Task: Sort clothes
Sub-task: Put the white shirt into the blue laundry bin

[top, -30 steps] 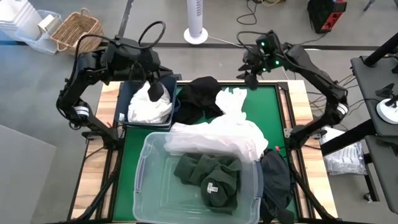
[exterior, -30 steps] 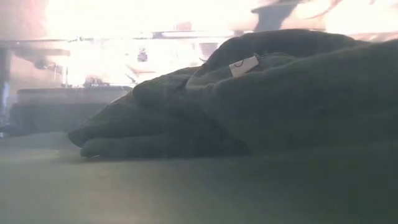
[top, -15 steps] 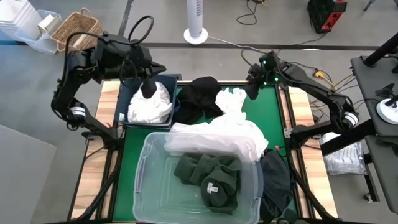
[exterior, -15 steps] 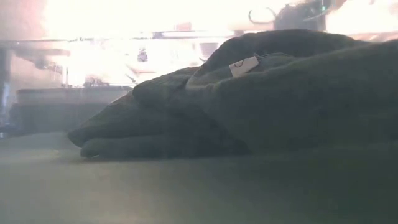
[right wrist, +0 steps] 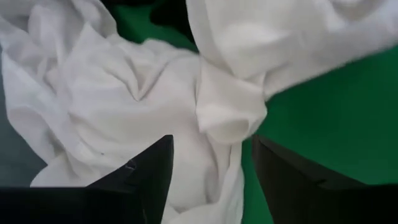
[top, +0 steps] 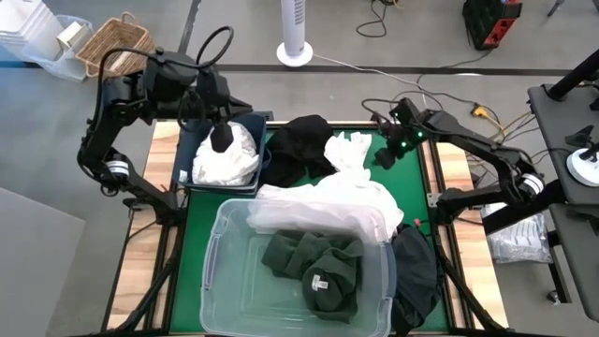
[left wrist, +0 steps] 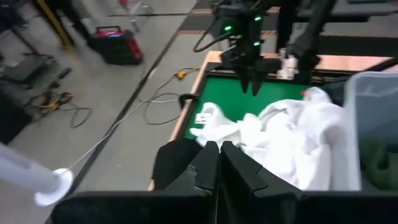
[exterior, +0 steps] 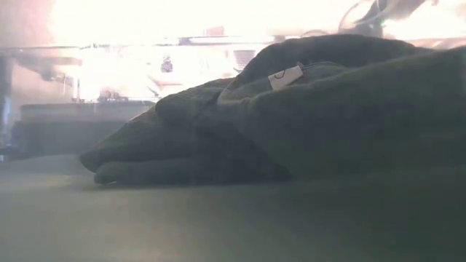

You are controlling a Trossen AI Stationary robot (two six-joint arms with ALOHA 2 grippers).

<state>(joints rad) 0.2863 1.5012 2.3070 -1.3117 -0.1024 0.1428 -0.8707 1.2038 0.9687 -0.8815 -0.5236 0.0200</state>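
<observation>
White clothes point(top: 225, 161) lie piled in the navy bin point(top: 187, 150). My left gripper point(top: 222, 139) point(left wrist: 219, 155) hovers over that pile, shut and holding nothing. A black garment point(top: 299, 145) lies on the green mat beside a white garment point(top: 351, 154) point(right wrist: 155, 93). My right gripper point(top: 384, 154) point(right wrist: 214, 180) is above that white garment's right edge, open, one finger on either side of a fold. More white cloth point(top: 323, 211) lies beyond the clear tub's far rim. Dark green clothes point(top: 318, 267) point(exterior: 291, 116), one with a small white tag point(exterior: 284, 76), lie in the tub.
The clear tub point(top: 213, 271) takes up the mat's near half. A dark garment point(top: 416, 271) lies on the mat's right side beside the tub. Bare green mat point(top: 407, 178) shows at the right, under my right gripper. Wooden side rails point(top: 449, 164) border the mat.
My right gripper has moved from the table's far edge toward the near side and down, to the white garment on the mat. My left gripper has shifted a little toward the left above the bin's white pile. The clothes have stayed where they were.
</observation>
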